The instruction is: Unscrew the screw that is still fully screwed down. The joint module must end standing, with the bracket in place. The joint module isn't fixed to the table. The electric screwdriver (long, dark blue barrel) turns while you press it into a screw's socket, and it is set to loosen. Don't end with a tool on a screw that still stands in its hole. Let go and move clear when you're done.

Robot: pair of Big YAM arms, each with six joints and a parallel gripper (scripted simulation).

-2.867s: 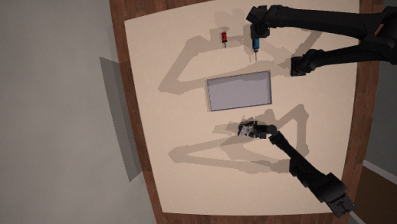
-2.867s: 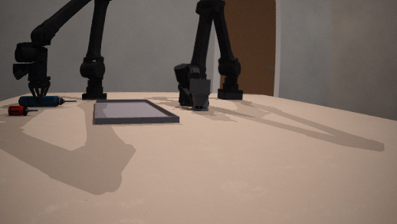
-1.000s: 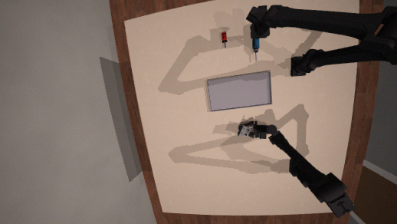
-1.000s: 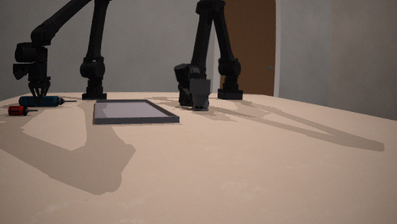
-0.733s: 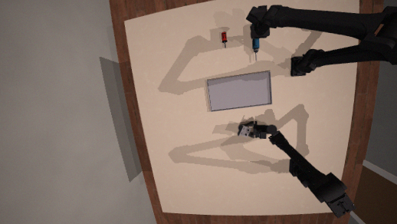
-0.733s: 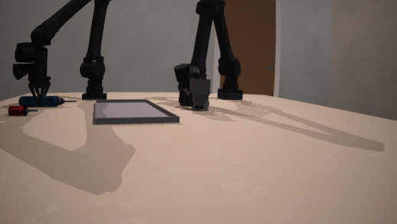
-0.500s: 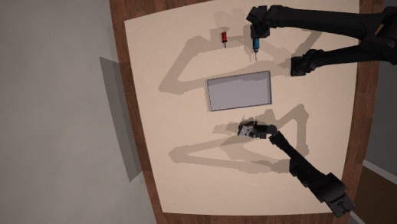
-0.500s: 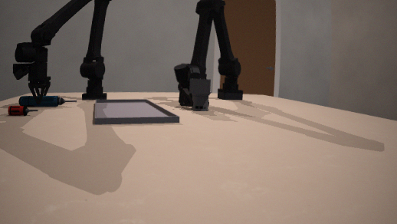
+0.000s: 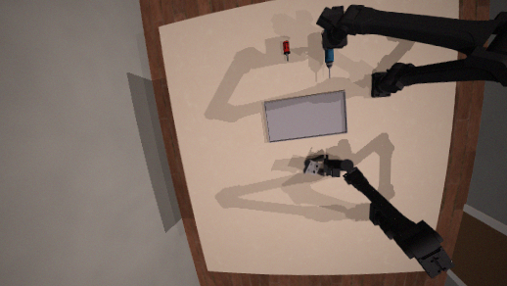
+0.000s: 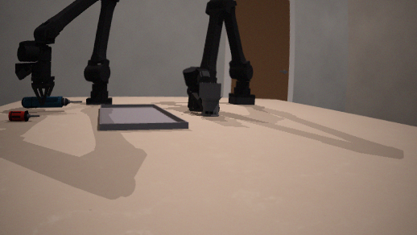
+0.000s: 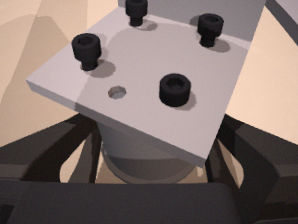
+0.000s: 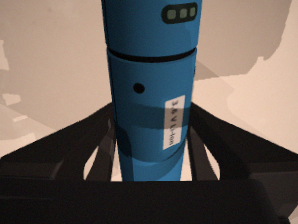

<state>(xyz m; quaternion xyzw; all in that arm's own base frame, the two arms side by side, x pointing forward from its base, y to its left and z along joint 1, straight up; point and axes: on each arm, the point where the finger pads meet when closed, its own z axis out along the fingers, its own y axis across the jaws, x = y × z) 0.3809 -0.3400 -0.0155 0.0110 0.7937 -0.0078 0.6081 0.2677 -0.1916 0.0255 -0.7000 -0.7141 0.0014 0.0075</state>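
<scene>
The left fingers, partly open, straddle the joint module (image 10: 210,109) (image 11: 142,147) under its bracket (image 9: 311,167) (image 10: 210,94) (image 11: 137,57); the right fingers (image 10: 37,89), less open, flank the screwdriver (image 9: 329,57) (image 12: 150,117); cannot tell whether either grips.

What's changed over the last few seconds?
Right hand has risen slightly, lifting the blue screwdriver just off the table. Unchanged: left hand around the joint module, tray, red screwdriver.
</scene>
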